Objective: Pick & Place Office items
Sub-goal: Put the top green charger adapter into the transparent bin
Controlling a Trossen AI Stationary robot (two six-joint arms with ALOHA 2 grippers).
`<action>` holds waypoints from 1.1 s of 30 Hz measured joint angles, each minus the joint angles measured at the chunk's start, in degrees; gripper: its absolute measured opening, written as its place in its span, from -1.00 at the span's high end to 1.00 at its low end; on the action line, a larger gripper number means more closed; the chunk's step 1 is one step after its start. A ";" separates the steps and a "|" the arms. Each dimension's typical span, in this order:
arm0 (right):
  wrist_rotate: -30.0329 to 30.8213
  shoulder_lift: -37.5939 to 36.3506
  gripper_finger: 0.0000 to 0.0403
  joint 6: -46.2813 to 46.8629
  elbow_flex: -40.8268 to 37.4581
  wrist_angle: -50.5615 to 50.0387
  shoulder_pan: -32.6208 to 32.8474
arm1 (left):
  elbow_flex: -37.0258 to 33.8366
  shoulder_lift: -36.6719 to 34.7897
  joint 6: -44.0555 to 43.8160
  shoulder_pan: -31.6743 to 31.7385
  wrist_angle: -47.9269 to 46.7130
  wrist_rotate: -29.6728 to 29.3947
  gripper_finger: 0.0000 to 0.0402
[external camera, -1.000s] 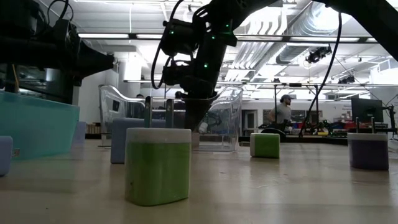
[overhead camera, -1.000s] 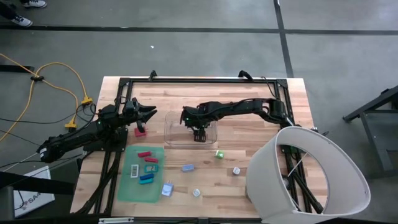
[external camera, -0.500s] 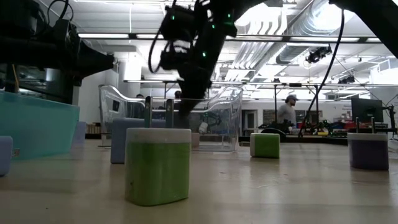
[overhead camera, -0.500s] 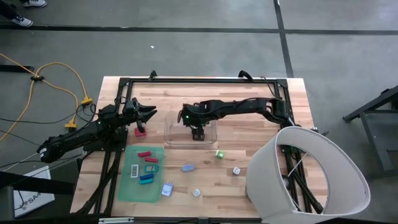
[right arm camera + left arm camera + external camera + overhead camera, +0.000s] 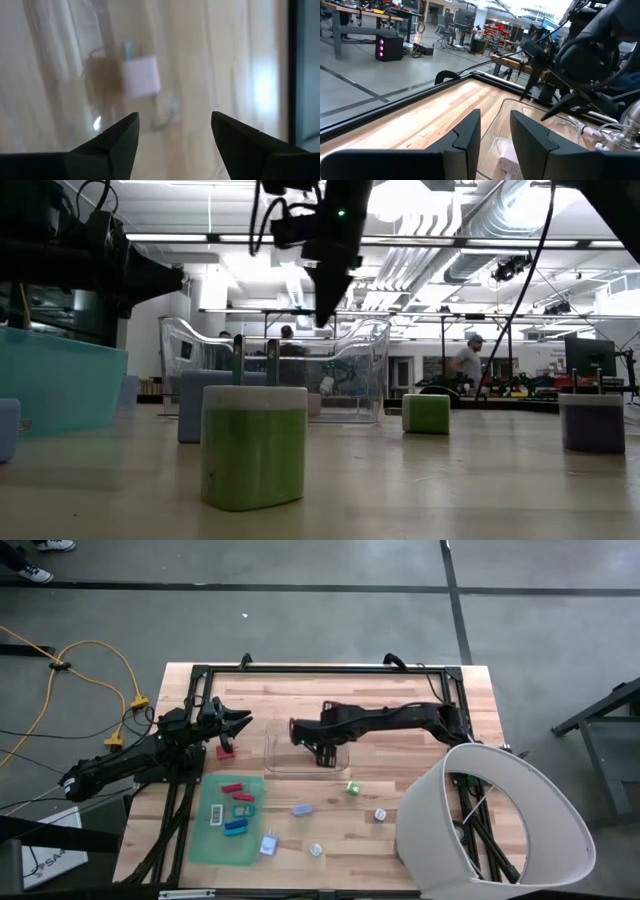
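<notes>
Pale wooden planks form the table (image 5: 400, 705), seen from above with a dark arm on each side. The right claw (image 5: 322, 752) hangs over a clear plastic bin (image 5: 275, 762) near the table's middle, its two fingers (image 5: 116, 142) spread wide and holding nothing; from its wrist camera a small white block (image 5: 141, 76) lies on the bin floor below, blurred. The left claw (image 5: 240, 722) waits at the table's left side, just beyond the bin's left end, its fingers (image 5: 470, 132) drawn to a narrow gap with nothing seen between them. A red piece (image 5: 226, 750) lies on the wood just below it. The other office items are scattered toward the near edge. In a green bin (image 5: 200, 840) at the lower left rest a red bar (image 5: 232, 788), a teal piece (image 5: 241, 797), a second red bar (image 5: 243, 810), a white card (image 5: 216, 814) and a blue bar (image 5: 235, 826). To the right of the green bin, on bare wood, lie a pale blue piece (image 5: 301, 809), a blue-and-white piece (image 5: 268, 845), a small whitish piece (image 5: 316, 850), a green block (image 5: 352, 788) and a white block (image 5: 380, 814). From table height, a green block with a white top (image 5: 254, 445) stands closest, with the clear bin behind it. A large white lampshade-like cone (image 5: 500, 820) covers the lower right corner. Writing on a sheet at the lower left edge is too small to read.
</notes>
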 joint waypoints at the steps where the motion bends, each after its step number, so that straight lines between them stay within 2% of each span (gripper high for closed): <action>1: -0.06 -0.17 -0.17 2.27 0.00 -2.04 0.35 | 0.00 0.00 0.00 0.00 0.00 -0.02 0.49; 9: 0.43 -2.91 -0.17 20.60 -0.06 -15.51 3.85 | 0.00 -0.01 0.00 0.00 -0.01 0.00 0.49; 14: -0.15 -4.20 -0.17 27.00 0.04 -17.25 6.58 | 0.00 0.00 0.00 0.02 0.00 -0.02 0.49; 23: -8.69 -4.52 -0.17 32.92 0.00 -16.88 8.17 | 0.00 0.00 0.00 0.00 0.00 -0.02 0.49; 26: -9.61 -4.52 -0.17 33.98 -0.26 -16.61 8.86 | 0.00 0.00 0.00 0.00 0.00 -0.02 0.49; 33: -10.86 -5.56 -0.17 36.43 -8.65 -11.13 10.21 | 0.00 -0.01 -0.01 0.01 0.00 -0.02 0.49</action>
